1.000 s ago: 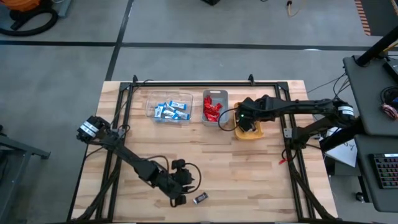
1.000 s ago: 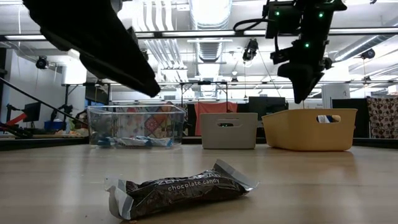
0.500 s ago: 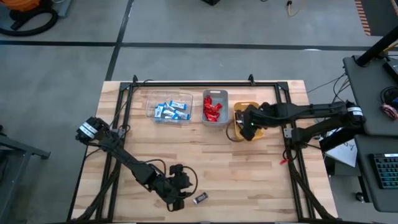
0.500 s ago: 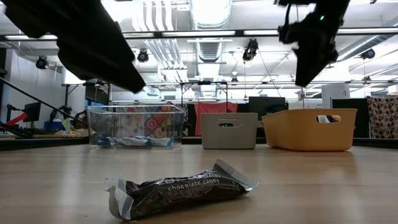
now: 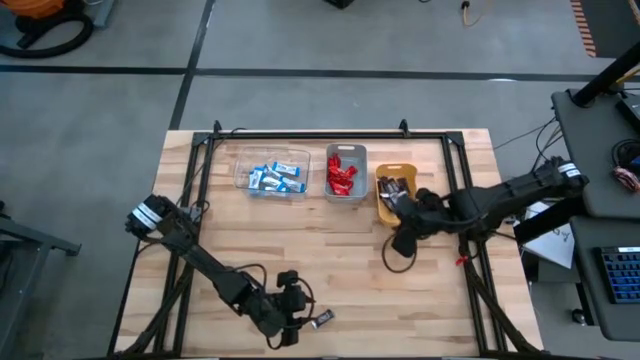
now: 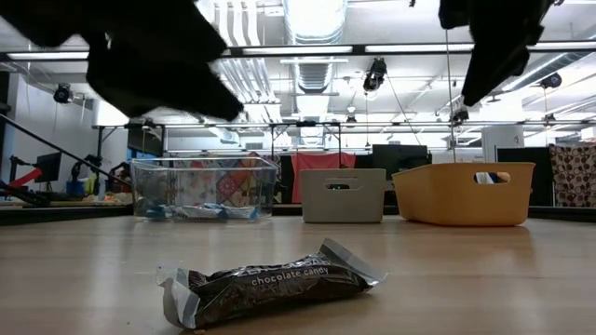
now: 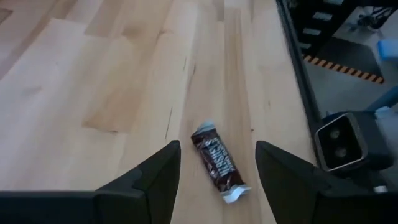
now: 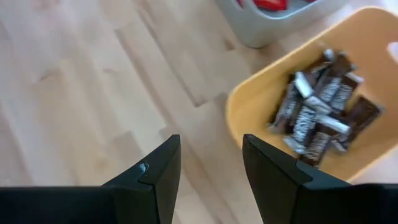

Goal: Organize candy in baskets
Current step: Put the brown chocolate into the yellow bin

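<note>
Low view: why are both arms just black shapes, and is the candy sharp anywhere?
Low view: bright ceiling lights backlight the arms into silhouettes; the chocolate bar is sharp, its print legible. Left wrist view: the bar is clear enough. Right wrist view: the orange-yellow basket looks blurred.

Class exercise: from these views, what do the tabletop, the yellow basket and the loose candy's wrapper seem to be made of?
Tabletop: pale wood planks, visible grain and seams, matte. Yellow basket: probably plastic, smooth opaque moulded walls. Loose candy wrapper: likely foil-plastic film, crinkled, glossy brown with silvery crimped ends.
</note>
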